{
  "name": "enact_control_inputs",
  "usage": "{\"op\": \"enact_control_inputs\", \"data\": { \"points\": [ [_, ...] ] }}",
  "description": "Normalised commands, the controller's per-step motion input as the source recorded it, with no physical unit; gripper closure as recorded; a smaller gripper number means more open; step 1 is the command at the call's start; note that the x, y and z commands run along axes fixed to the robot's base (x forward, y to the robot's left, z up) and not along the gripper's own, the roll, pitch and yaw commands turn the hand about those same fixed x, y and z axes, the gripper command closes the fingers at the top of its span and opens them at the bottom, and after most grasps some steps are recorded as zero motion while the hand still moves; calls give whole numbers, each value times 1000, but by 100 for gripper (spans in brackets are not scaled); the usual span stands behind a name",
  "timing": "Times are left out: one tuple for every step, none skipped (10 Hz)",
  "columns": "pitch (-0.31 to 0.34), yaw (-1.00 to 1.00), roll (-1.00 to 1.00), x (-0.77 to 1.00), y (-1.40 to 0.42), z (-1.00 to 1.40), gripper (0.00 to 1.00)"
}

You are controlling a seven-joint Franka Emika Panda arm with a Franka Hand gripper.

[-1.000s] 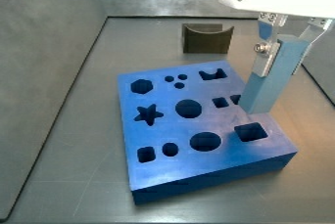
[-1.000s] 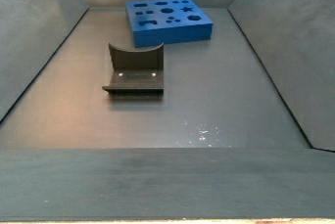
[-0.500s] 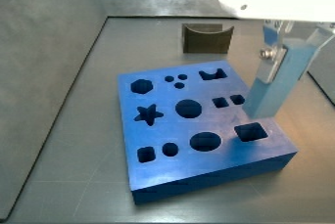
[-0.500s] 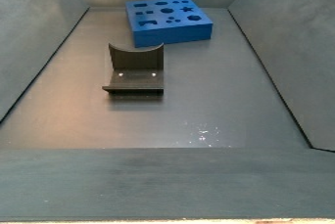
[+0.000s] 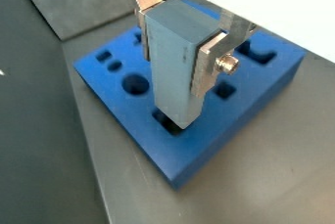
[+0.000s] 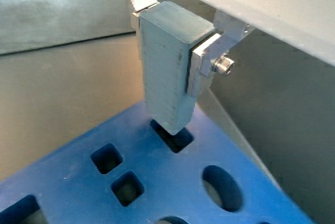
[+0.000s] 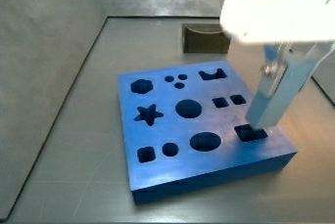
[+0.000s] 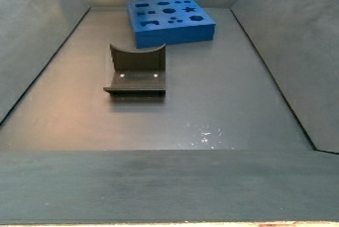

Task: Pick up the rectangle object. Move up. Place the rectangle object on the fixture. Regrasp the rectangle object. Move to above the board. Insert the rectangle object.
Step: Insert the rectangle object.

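Dull grey floor [image 8: 199, 112] enclosed by plain grey sloping walls [image 8: 34, 53].

White claw [image 6: 177, 47], silver fingers w/ screw

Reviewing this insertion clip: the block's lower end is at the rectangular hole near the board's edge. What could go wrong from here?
1. The rectangle object is long and held by the gripper near its top, so it may pivot and jam on the rim of the rectangular hole.
2. That hole sits close to the edge of the board; a hard push might tip or slide the board.
3. The side view hardly shows how far the tip has entered, so releasing early could let it topple.
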Motion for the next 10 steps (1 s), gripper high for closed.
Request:
{"op": "enact_control_inputs", "data": {
  "points": [
    [0, 0, 20, 0, -43, 0, 100],
    [-257, 0, 240, -120, -180, -140, 100],
    [-654, 0, 223, -454, -263, -137, 100],
    [-37, 0, 0, -40, 0, 0, 100],
    [-51, 0, 0, -11, 0, 0, 100],
    [0, 0, 0, 0, 0, -17, 100],
    [-669, -29, -514, -374, 189, -360, 100],
    [0, 0, 17, 0, 0, 0, 100],
    [0, 0, -37, 0, 0, 0, 100],
    [-43, 0, 0, 0, 0, -100, 100]
  ]
}}
